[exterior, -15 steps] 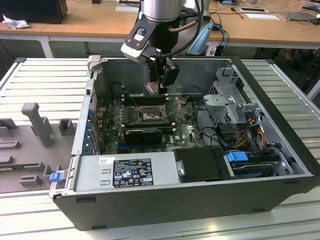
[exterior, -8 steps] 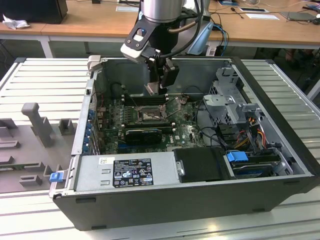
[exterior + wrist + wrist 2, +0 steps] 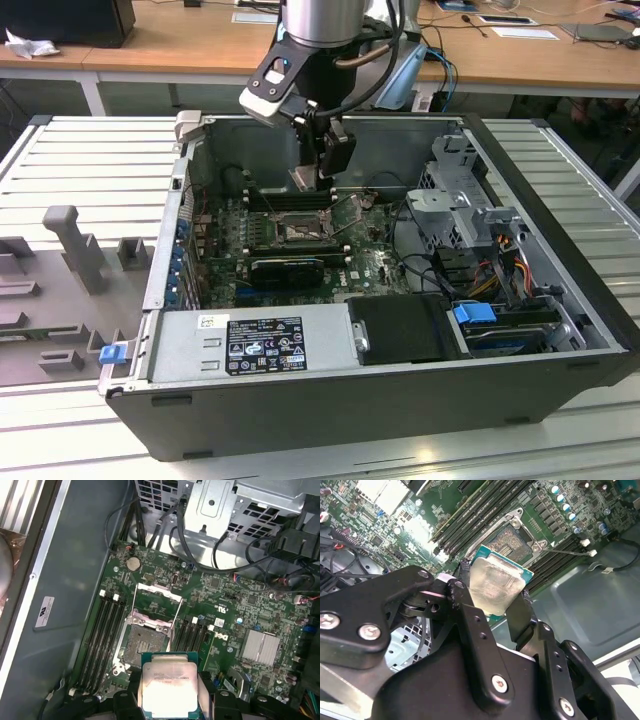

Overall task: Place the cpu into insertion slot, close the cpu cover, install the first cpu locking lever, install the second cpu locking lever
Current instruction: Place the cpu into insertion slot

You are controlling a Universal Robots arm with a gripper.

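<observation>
My gripper hangs inside the open computer case, shut on the cpu and holding it by two opposite edges. In both wrist views the cpu shows its grey metal top face between the black fingers. It is in the air, a short way above and to one side of the insertion slot, which lies bare with its brownish pin field showing. The cpu cover, a silver frame, is swung open past the slot's far edge.
Long black memory slots flank the socket on both sides. A black graphics card lies just in front of the socket, and a power supply sits beyond that. A drive cage with loose cables fills the exterior view's right.
</observation>
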